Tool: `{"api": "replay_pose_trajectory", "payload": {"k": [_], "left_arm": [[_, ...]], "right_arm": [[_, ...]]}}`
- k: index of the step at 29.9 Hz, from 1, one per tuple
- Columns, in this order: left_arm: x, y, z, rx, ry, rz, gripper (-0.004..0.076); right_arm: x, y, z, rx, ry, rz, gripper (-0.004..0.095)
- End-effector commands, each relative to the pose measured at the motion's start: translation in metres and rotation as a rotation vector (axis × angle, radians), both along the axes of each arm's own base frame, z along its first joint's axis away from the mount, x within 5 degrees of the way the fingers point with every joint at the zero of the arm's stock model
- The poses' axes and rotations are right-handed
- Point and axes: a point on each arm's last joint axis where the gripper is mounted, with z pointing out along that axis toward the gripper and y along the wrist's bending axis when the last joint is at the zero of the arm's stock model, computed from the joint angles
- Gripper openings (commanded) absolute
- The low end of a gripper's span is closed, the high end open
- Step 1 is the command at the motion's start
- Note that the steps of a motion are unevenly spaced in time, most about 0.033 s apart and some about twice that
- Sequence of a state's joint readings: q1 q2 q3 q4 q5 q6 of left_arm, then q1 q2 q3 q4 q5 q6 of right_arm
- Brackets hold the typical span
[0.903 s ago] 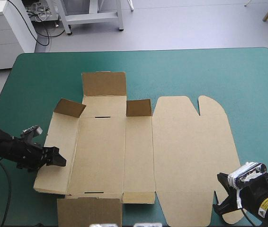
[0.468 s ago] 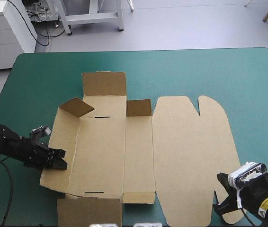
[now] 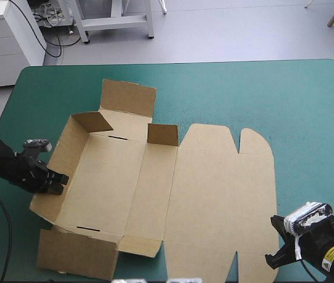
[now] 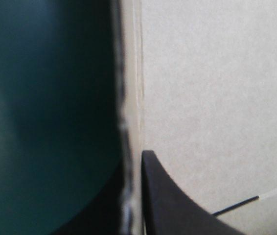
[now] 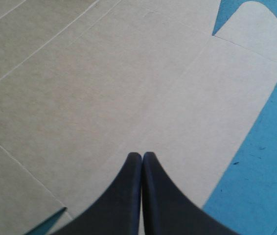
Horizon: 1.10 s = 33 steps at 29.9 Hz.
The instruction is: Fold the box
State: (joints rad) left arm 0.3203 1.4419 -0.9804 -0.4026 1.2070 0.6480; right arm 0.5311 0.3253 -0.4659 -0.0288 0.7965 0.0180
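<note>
box (image 3: pixel 105 183): brown, left wall (image 3: pixel 64 162) raised | left gripper (image 3: pixel 58 181): jaws clamped on wall edge, to stand it up | right gripper (image 5: pixel 142 155): jaws together, held still above lid (image 3: pixel 226 188)

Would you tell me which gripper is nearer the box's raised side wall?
Left: the left gripper is shut on that wall; the right gripper, shut, is over the lid, at its near corner.

Read as a robotics lab, not a home. Table (image 3: pixel 244 88) with teal-green cover sat on bare grey floor (image 3: pixel 232 29); left gripper (image 3: pixel 62 178) and right gripper (image 3: pixel 273 259) were at its near left and near right. Beyond the far edge: white cabinet (image 3: pixel 5 41) far left, loose cables (image 3: pixel 48 15), grey metal frame (image 3: pixel 117 20).
</note>
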Motion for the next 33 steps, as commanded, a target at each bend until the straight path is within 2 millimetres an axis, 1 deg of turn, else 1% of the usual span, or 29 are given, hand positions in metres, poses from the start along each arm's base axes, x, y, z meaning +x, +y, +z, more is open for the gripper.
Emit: {"api": "replay_pose_trajectory", "payload": {"k": [1, 6, 8, 10, 13, 17, 21, 23, 27, 28, 30, 33], "left_arm": [[0.013, 0.007, 0.036, 0.092, -0.140, 0.017, -0.0008], [0.029, 0.012, 0.071, 0.175, -0.290, -0.007, -0.0008], [0.035, 0.009, 0.079, 0.249, -0.320, -0.052, -0.0008], [0.042, -0.001, 0.084, 0.323, -0.334, -0.132, -0.0008], [0.055, -0.026, 0.085, 0.398, -0.354, -0.272, -0.0008], [0.074, -0.072, 0.086, 0.494, -0.465, -0.452, -0.0008], [0.084, -0.109, 0.093, 0.637, -0.565, -0.615, -0.0008], [0.086, -0.129, 0.099, 0.717, -0.626, -0.702, -0.0008], [0.086, -0.156, 0.115, 0.813, -0.772, -0.786, -0.0008], [0.083, -0.165, 0.119, 0.820, -0.802, -0.811, -0.0008], [0.081, -0.176, 0.125, 0.829, -0.852, -0.842, -0.0008], [0.070, -0.200, 0.129, 0.824, -0.906, -0.907, -0.0008]], "right_arm": [[0.003, 0.001, 0.012, 0.029, -0.074, -0.004, -0.0021], [0.003, 0.001, 0.012, 0.032, -0.072, -0.004, -0.0022], [0.003, 0.001, 0.012, 0.036, -0.070, -0.003, -0.0021], [0.003, 0.001, 0.012, 0.036, -0.070, -0.003, -0.0021], [0.003, 0.002, 0.012, 0.042, -0.067, -0.002, -0.0021], [0.002, 0.003, 0.012, 0.060, -0.056, 0.003, -0.0021], [0.001, 0.003, 0.012, 0.069, -0.049, 0.005, -0.0021], [0.001, 0.003, 0.012, 0.069, -0.049, 0.005, -0.0021], [0.001, 0.004, 0.012, 0.071, -0.047, 0.006, -0.0021], [0.001, 0.004, 0.012, 0.071, -0.047, 0.006, -0.0022], [0.001, 0.004, 0.012, 0.071, -0.047, 0.006, -0.0021], [0.001, 0.003, 0.012, 0.070, -0.049, 0.005, -0.0021]]}}
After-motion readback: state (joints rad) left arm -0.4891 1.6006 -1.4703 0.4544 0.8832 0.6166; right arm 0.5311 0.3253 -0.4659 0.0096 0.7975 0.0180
